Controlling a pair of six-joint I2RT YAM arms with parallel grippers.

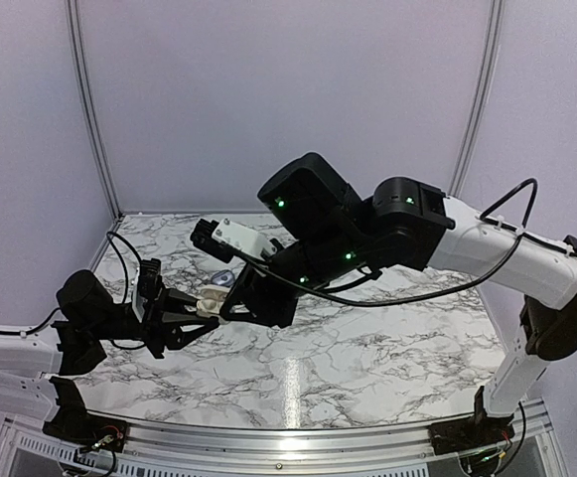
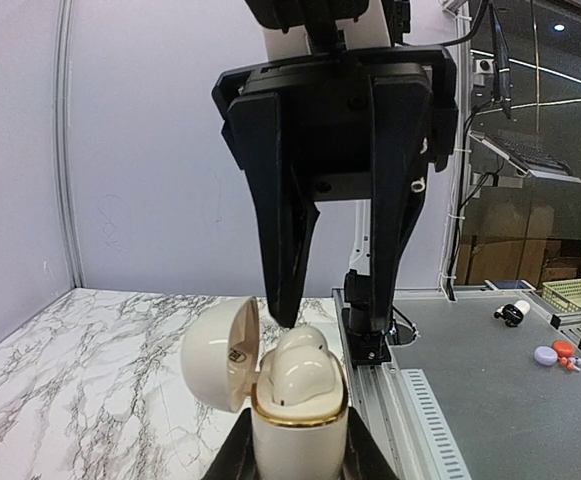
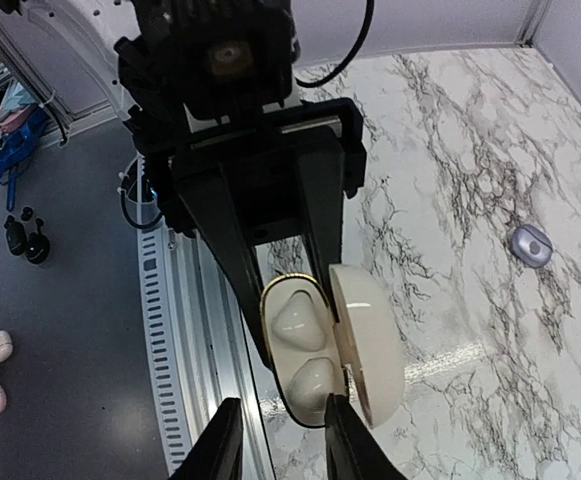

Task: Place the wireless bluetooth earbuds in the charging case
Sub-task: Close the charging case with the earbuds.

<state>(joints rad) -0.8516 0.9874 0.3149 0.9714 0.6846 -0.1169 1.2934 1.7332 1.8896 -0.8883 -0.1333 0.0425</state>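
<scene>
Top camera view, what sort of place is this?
Most likely a robot test cell in a lab. A marble-patterned tabletop is boxed in by plain pale walls, a left arm and right arm are mounted at its near edge, and a grey workbench with small items stands alongside.

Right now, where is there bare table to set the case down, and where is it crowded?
Free: centre and right of the marble table, along the near rail. Crowded: left of centre, where the left hand grips the cream case, the right hand open at its mouth, a small lavender object just behind.
</scene>
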